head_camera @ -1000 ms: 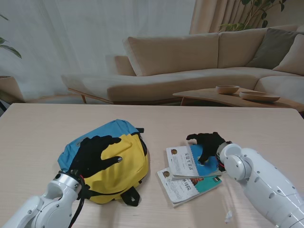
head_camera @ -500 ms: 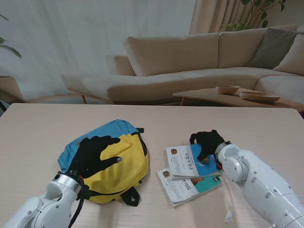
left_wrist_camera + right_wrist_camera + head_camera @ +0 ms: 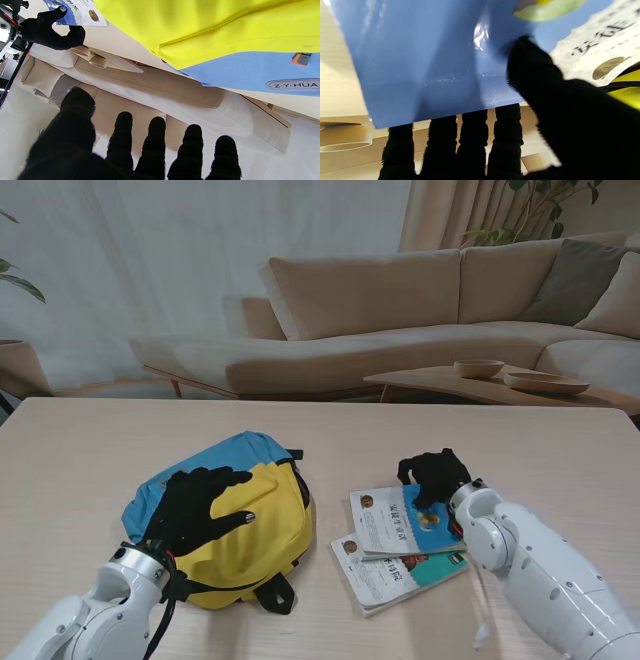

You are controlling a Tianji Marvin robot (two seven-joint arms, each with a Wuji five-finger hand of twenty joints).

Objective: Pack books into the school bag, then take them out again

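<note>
Right hand (image 3: pixel 434 477), black-gloved, curled over the far edge of the upper book (image 3: pixel 400 522): thumb (image 3: pixel 532 65) pressed on the glossy blue cover, four fingers (image 3: pixel 471 140) hooked past and under the edge, as the right wrist view shows. Pinched on the book, though not yet lifted clear. Upper book stacked askew on a lower book (image 3: pixel 395 572) with a teal band, both flat on the table (image 3: pixel 500 440), at roughly 3 o'clock from the school bag (image 3: pixel 235 520).

Left hand (image 3: pixel 195 505), fingers spread and gripping nothing, held in the air above the yellow front panel of the bag; in the left wrist view, fingertips (image 3: pixel 155 140) extended beyond the fabric, away from any hold. Bag lying flat, blue panel toward 11 o'clock, black strap buckle (image 3: pixel 275 592) at 6 o'clock. No open mouth of the bag visible.

Step judged: picking up the top book for packing. For a clean lift: fingers slid well under the far edge, thumb kept firm against the slippery cover, edge tilted up before carrying so the lower book stays put; bag steadied, and opened, by the left hand.

Legible writing: "Z·Y·HUA" on a grey oval badge (image 3: pixel 292 85) on the blue panel. Chinese characters on the white part of the cover, not readable; a round gold seal (image 3: pixel 607 68) beside them.
</note>
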